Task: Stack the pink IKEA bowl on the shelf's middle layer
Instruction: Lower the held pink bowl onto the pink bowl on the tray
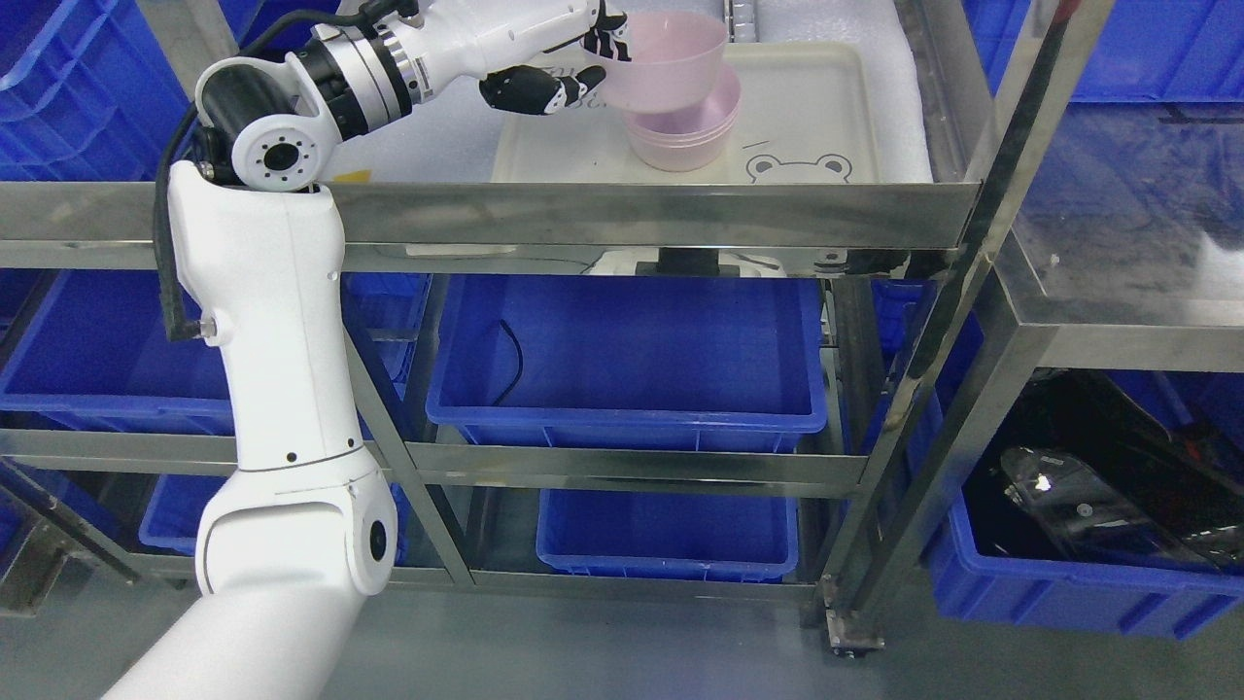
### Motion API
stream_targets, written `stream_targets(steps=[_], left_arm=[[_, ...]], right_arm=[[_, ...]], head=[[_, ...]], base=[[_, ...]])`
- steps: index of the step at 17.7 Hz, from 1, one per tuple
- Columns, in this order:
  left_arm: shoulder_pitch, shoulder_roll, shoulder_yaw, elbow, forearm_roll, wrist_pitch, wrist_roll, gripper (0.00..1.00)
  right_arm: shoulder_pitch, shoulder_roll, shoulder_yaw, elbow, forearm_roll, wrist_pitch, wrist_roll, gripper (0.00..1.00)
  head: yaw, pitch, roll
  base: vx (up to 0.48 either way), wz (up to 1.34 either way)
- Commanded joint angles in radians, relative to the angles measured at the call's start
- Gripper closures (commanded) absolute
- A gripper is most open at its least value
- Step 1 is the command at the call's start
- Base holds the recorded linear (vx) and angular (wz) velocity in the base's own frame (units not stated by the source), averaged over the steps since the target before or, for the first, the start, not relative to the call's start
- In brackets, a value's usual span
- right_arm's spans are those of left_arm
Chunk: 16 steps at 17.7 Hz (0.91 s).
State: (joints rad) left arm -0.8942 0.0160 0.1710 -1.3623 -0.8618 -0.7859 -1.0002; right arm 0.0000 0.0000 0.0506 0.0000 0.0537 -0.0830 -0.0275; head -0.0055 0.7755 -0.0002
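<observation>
My left hand [573, 63] reaches over the shelf from the left and is shut on the rim of a pink bowl [666, 60]. It holds the bowl tilted, just above a stack of pink bowls [692, 131]. The held bowl's bottom sits at or inside the stack's top; I cannot tell if they touch. The stack stands on a cream tray [816, 107] with a bear drawing, on the steel shelf's layer. The right arm does not show.
The steel shelf rail [632, 209] runs across in front of the tray. Blue bins [627, 355] sit on the lower layers. A slanted steel post [982, 224] stands at the right. More blue bins are at left and right.
</observation>
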Motion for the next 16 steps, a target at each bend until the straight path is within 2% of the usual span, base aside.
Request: stream_targets(steps=[1, 5, 16], left_arm=[[-0.029, 0.021, -0.004, 0.055, -0.086, 0.001, 0.0, 0.98], [-0.043, 0.018, -0.079, 0.058, -0.111, 0.001, 0.002, 0.98], [-0.045, 0.019, -0.082, 0.095, -0.166, 0.001, 0.028, 0.98]], right_arm=[[0.023, -0.017, 0.0, -0.017, 0.0, 0.0, 0.001, 0.0], [0.023, -0.017, 0.0, -0.017, 0.0, 0.0, 0.001, 0.0], [0.023, -0.017, 0.0, -0.017, 0.0, 0.0, 0.001, 0.0]], head=[[0.0, 0.0, 0.0], [0.0, 0.0, 0.0], [0.0, 0.0, 0.0]], base=[[0.043, -0.16], [0.028, -0.12], [0.001, 0.0]])
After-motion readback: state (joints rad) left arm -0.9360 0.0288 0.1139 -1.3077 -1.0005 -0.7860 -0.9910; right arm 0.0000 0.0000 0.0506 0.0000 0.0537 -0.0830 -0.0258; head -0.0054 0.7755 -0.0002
